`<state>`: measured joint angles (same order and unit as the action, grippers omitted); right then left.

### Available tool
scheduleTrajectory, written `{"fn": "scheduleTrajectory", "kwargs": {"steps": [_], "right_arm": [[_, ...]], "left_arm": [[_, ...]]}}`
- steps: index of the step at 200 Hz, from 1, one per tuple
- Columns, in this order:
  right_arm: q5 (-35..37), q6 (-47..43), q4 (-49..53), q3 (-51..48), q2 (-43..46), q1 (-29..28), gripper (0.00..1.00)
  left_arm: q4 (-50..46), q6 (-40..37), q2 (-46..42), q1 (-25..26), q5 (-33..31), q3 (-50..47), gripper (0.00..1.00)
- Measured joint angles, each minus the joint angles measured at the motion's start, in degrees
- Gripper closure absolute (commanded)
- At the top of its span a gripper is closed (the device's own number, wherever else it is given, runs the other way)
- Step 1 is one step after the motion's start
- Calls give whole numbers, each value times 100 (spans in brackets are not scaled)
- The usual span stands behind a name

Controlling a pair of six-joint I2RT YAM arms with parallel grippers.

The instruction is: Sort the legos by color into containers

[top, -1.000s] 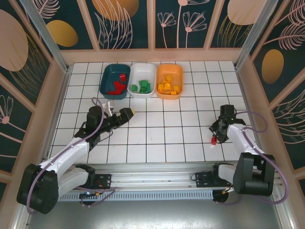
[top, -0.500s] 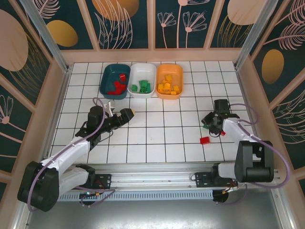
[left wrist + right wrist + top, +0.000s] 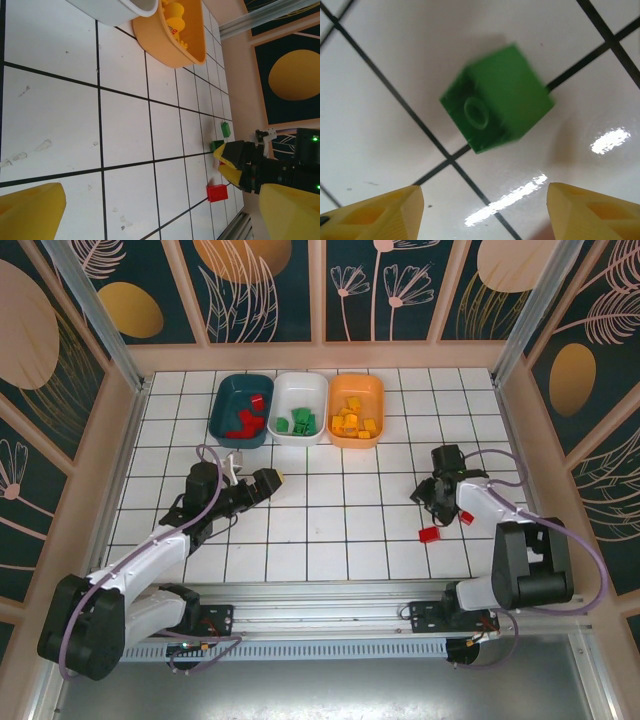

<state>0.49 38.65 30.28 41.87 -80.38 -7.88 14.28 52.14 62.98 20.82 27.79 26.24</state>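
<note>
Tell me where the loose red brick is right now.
In the top view, the red brick lies on the table at the right side, just nearer the arm bases than the right gripper.

Right wrist view: green brick [image 3: 497,97] edges slightly blurred; right gripper [image 3: 482,214] fingers cut off by the bottom edge. Left wrist view: white tub [image 3: 115,9] and orange tub [image 3: 161,42] both cut off by the top edge
</note>
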Motion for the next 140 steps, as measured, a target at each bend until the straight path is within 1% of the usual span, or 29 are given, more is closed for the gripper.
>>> {"fn": "scheduleTrajectory", "kwargs": {"steps": [32, 85, 126, 140], "right_arm": [[291, -87, 70, 42, -264, -55, 33], [789, -140, 122, 452, -785, 15, 33], [765, -278, -33, 503, -964, 247, 35], [763, -321, -46, 573, -1045, 284, 37]], "left_arm": [[-4, 0, 31, 0, 0, 0, 1], [-20, 0, 31, 0, 0, 0, 1], [-83, 0, 28, 0, -50, 0, 2], [-96, 0, 28, 0, -85, 0, 1]]}}
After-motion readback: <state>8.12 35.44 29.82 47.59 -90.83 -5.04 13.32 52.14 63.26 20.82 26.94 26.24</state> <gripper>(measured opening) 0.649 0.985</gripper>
